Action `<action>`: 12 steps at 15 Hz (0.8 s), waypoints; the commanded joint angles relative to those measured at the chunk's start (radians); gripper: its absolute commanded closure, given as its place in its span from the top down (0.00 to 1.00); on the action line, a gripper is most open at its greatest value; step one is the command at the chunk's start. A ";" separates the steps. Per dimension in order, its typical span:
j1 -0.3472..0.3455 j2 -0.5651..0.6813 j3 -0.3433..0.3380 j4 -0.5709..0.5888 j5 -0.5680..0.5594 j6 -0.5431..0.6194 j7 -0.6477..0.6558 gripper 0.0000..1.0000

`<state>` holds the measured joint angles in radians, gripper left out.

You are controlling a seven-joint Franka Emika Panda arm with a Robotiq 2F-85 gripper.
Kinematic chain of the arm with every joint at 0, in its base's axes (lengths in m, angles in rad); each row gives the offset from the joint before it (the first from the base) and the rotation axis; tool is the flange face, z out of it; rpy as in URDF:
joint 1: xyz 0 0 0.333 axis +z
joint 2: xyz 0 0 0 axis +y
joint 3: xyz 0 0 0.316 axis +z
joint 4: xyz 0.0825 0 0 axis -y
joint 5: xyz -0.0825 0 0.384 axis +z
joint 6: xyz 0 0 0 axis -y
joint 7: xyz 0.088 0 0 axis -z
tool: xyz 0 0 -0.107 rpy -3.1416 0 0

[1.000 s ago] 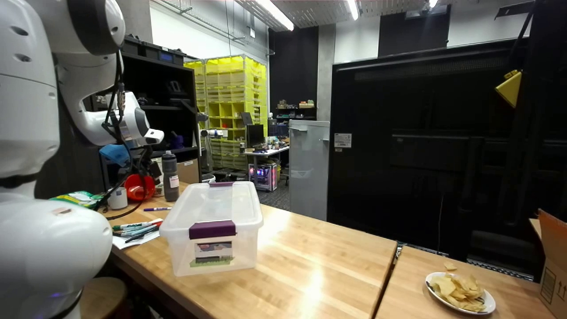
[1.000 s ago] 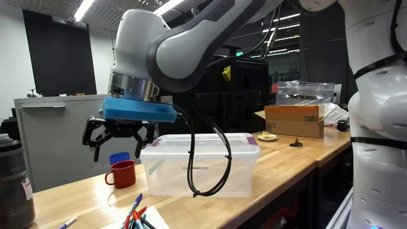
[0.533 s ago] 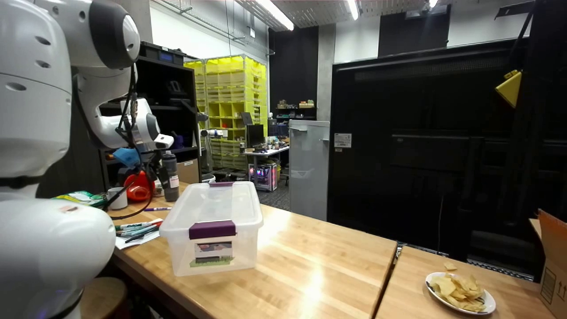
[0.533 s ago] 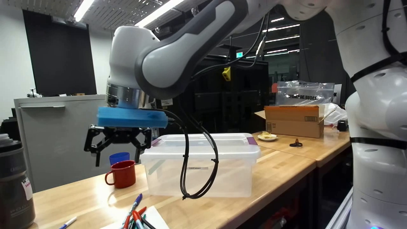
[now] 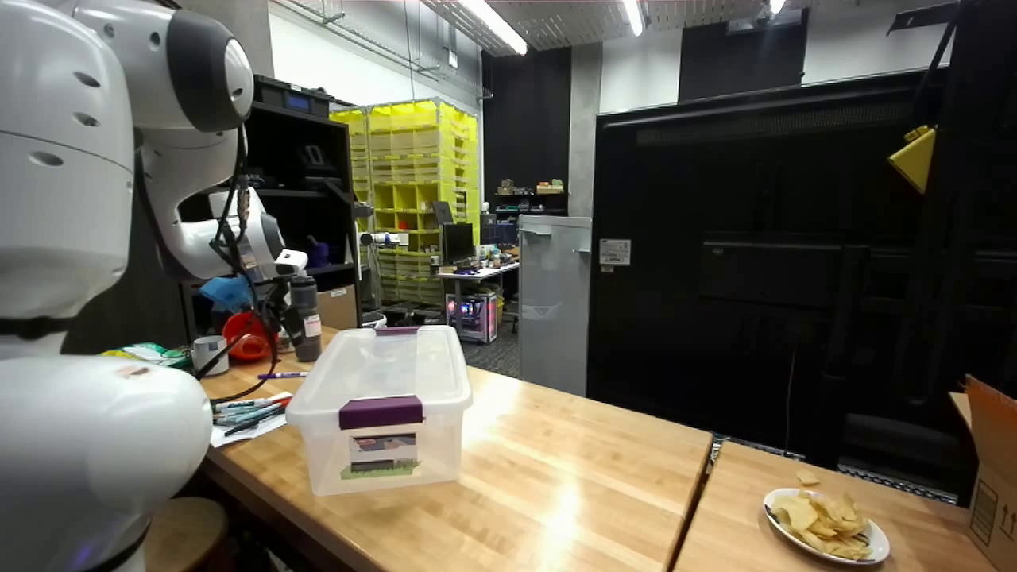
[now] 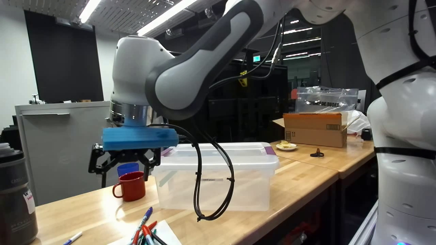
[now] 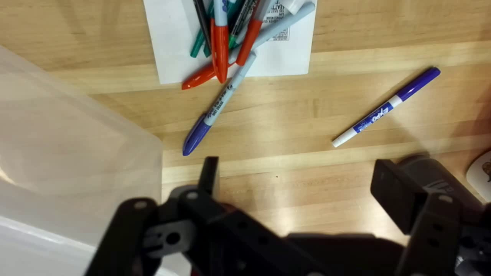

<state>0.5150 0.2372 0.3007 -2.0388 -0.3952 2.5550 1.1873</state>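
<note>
The gripper [image 7: 295, 178] hung just beside the storage box [image 6: 218, 195], its fingers spread, holding nothing. A drop too near the box could have scraped a finger on its lid. The grey marker [image 7: 220, 103] lay near the box and, being round, might have rolled if nudged. Farther from the box, the bottle [image 6: 15, 204] might have been tipped by the outer finger. Near the box, the red mug [image 6: 133, 188] could have blocked a low sideways move; the heaped pens [image 7: 220, 48] and Expo marker [image 7: 383, 111] lay farther off, the chip plate [image 5: 878, 543] well past the box.
</note>
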 commanded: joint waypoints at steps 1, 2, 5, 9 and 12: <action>0.031 0.003 -0.031 -0.027 -0.059 0.046 0.062 1.00; 0.034 0.006 -0.033 -0.029 -0.063 0.050 0.070 1.00; 0.033 0.009 -0.043 -0.048 -0.049 0.053 0.098 1.00; 0.034 0.001 -0.051 -0.080 -0.045 0.059 0.143 1.00; 0.039 -0.001 -0.046 -0.097 -0.047 0.062 0.158 1.00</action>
<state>0.5336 0.2559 0.2630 -2.1069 -0.4323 2.6063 1.3069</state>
